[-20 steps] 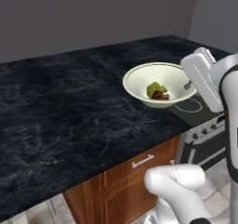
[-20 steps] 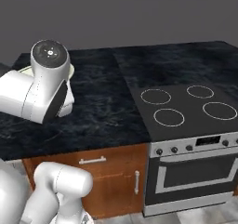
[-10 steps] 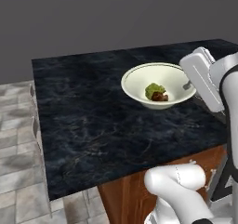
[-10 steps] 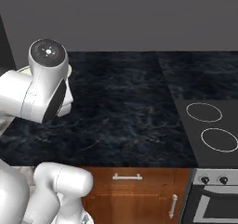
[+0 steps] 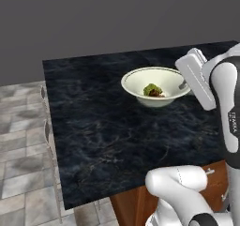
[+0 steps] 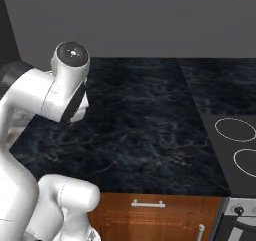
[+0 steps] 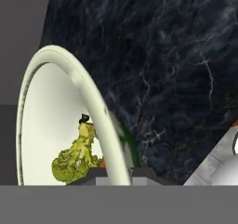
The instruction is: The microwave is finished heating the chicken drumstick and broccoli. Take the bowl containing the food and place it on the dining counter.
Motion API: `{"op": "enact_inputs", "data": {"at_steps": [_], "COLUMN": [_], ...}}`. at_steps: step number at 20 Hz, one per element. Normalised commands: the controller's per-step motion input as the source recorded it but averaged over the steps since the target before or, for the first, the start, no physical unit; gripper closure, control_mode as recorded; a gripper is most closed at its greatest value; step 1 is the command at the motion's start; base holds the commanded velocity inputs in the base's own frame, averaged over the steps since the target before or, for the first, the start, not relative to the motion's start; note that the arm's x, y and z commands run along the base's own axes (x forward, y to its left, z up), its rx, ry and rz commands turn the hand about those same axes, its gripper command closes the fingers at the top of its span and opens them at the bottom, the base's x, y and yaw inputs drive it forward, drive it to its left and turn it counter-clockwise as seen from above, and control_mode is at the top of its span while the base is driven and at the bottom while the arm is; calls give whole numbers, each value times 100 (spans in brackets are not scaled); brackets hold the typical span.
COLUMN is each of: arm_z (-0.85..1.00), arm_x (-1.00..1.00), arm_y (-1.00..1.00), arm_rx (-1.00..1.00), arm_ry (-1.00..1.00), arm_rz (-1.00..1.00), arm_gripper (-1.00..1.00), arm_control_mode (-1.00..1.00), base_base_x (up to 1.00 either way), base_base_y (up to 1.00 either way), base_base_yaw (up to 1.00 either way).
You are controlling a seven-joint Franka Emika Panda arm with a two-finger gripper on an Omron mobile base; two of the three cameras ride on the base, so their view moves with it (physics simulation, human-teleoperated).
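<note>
Left base view. The bowl (image 5: 156, 86) is over the dining counter (image 5: 103, 126), with the arm's hand just beside its right rim. The broccoli (image 5: 151, 89) and the dark chicken drumstick (image 5: 159, 94) lie together at the bowl's bottom. One fingertip shows inside the bowl's right rim here. Whether the bowl's base touches the marble or hangs just above it cannot be told from this angle. The step in hand appears to be the carry-and-set-down: the bowl is out of the microwave and already over its goal surface.

Right base view. The black counter (image 6: 145, 130) runs from the arm's elbow toward a cooktop (image 6: 239, 147) at the right, above wooden cabinet fronts (image 6: 150, 215). The bowl is behind the white arm. There is plenty of free surface near the arm for a placement.

Hand view. The gripper (image 7: 119, 173) is pressed together on the bowl's rim (image 7: 95, 102), one fingertip inside the wall and one outside, so the bowl's wall stands between them. The broccoli (image 7: 76, 155) sits just beside the inner fingertip. The veined counter (image 7: 176, 60) lies beyond the rim.

Judged next move: lower the bowl level until its base rests on the marble, then part the fingers and lift clear without dragging the rim or tipping the food.
</note>
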Motion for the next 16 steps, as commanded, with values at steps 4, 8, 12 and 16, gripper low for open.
{"op": "enact_inputs", "data": {"at_steps": [4, 8, 12, 16], "arm_z": [-36, -42, -76, -87], "arm_x": [100, 100, 100, 100], "arm_y": [-73, -24, 0, -5], "arm_rx": [12, 0, 0, 0], "arm_ry": [20, 4, 0, 0], "arm_rz": [-2, -12, -10, -11], "arm_gripper": [100, 100, 100, 100], "arm_control_mode": [-100, -100, -100, -100], "base_base_x": [0, 0, 0, 0], "base_base_y": [0, 0, 0, 0], "base_base_yaw": [0, 0, 0, 0]}}
